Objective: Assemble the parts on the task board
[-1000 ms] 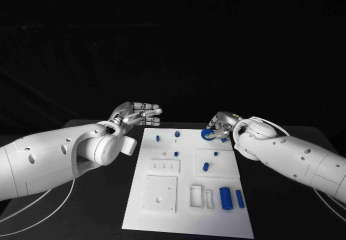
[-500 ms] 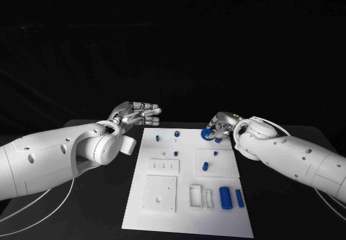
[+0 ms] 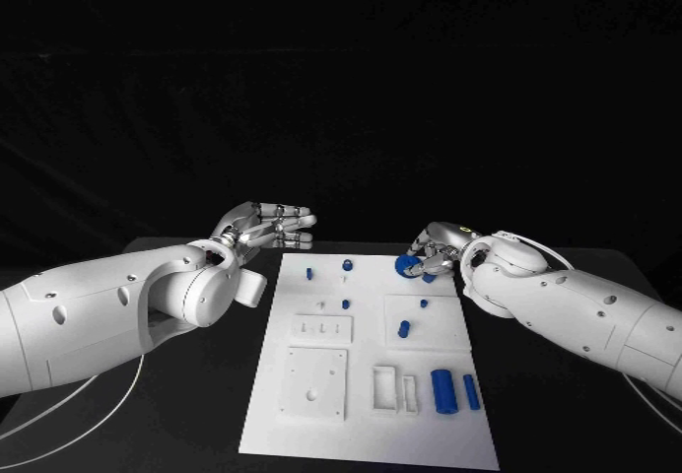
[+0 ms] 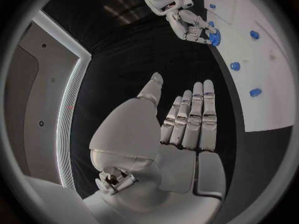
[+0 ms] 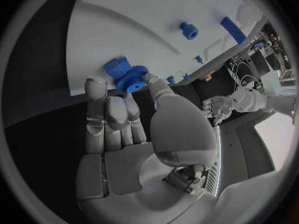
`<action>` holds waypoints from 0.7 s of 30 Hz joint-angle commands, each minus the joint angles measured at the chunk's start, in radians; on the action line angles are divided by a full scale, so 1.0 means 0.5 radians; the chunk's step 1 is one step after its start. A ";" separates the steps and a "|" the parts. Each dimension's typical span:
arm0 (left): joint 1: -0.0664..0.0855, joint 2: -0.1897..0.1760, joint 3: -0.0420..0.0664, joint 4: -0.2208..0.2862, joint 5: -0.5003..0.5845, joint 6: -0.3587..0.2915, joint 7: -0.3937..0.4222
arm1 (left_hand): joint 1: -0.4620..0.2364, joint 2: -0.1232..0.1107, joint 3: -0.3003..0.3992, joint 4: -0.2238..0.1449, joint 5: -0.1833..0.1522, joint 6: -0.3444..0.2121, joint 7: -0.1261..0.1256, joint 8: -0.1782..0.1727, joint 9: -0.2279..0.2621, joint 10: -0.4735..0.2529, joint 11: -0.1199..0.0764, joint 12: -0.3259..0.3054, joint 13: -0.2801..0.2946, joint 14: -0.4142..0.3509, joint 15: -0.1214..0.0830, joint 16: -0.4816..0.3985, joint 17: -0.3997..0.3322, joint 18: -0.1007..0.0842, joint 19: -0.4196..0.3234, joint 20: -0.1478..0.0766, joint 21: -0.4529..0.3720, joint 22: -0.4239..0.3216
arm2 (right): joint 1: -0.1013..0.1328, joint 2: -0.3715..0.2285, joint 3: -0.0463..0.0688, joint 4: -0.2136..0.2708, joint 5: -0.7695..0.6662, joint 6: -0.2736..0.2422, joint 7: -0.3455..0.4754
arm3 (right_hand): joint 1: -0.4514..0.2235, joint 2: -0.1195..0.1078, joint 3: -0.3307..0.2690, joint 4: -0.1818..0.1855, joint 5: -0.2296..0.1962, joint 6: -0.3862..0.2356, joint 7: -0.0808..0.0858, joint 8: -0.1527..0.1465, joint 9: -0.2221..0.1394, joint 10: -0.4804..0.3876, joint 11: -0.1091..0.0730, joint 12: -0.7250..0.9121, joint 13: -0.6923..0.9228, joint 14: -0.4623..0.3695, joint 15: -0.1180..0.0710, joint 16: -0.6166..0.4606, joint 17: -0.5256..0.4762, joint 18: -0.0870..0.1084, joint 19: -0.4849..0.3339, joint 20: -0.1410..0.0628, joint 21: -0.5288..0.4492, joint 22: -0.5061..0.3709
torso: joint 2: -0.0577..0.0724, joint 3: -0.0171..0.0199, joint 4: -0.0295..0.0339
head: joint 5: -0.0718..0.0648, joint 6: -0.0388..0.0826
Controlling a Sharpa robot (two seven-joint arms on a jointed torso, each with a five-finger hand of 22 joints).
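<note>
The white task board (image 3: 327,414) lies in the middle of the black table. My right hand (image 3: 435,250) is at the board's far right corner and pinches a blue gear (image 3: 409,265) between thumb and fingers. In the right wrist view the gear (image 5: 127,77) sits at the board's edge (image 5: 156,20) against my fingertips (image 5: 149,78). My left hand (image 3: 270,227) hovers left of the board's far left corner, fingers spread and empty. The left wrist view shows its open palm (image 4: 184,122) and, farther off, the right hand (image 4: 187,25) with the gear (image 4: 215,37).
Small blue pegs (image 3: 348,264) (image 3: 346,304) stand in the board's far part, and another (image 3: 405,328) in a square plate. Two blue cylinders (image 3: 444,389) (image 3: 472,391) lie near the front right. White recessed plates (image 3: 315,384) fill the front left. A cable (image 3: 100,404) runs over the table's left.
</note>
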 commanded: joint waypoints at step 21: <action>-0.002 0.000 -0.001 -0.001 -0.006 0.034 0.014 | 0.000 -0.016 -0.004 0.000 -0.006 -0.018 -0.002 0.011 0.002 -0.013 0.003 0.008 0.003 -0.010 0.009 0.000 0.003 -0.014 -0.007 0.011 0.008 -0.002 | -0.015 -0.013 -0.007 0.036 -0.078 0.001 -0.054 | -0.055 0.005 0.584 -0.222 -0.025 0.217 -0.042 0.012 0.021 0.003 -0.030 -0.016 -0.003 0.008 -0.031 -0.001 0.015 0.005 0.081 -0.021 -0.025 0.065 | 0.002 -0.0009 0.004 | -0.023 -0.004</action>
